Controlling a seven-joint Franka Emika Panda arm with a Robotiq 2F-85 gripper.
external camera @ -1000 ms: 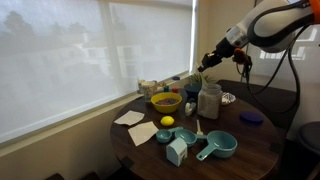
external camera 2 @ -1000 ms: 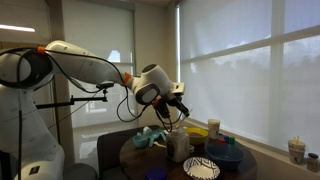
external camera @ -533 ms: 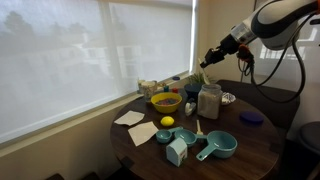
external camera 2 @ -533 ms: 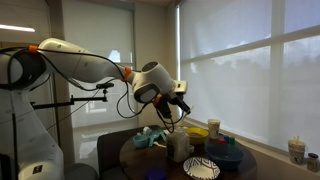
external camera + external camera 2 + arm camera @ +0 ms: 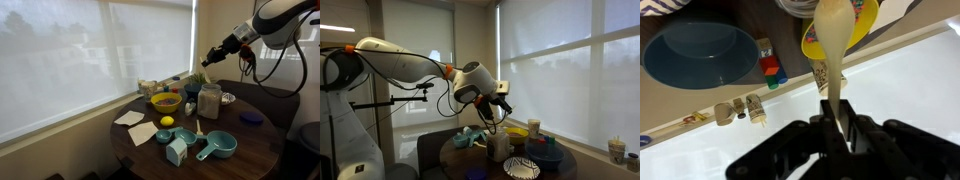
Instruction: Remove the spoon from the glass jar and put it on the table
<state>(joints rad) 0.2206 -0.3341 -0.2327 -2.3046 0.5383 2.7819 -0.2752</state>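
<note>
My gripper [image 5: 210, 58] is high above the glass jar [image 5: 209, 101], which stands on the round dark table [image 5: 255, 145]. In the wrist view the gripper [image 5: 837, 118] is shut on the handle of the pale cream spoon [image 5: 833, 35]. The spoon points away from the jaws with its bowl end free in the air, above the glass jar. In an exterior view the gripper [image 5: 498, 110] hangs over the jar [image 5: 499, 146]. The spoon can be made out in both exterior views.
A yellow bowl [image 5: 165, 101], a lemon [image 5: 167, 122], napkins [image 5: 131, 118], teal measuring cups [image 5: 216, 147] and a purple lid [image 5: 251, 117] lie around the jar. A blue bowl [image 5: 700, 55] shows in the wrist view. A window with a blind is behind the table.
The gripper has risen a little and drifted away from the jar top, carrying the spoon with it. The jar and the other things have not moved.
</note>
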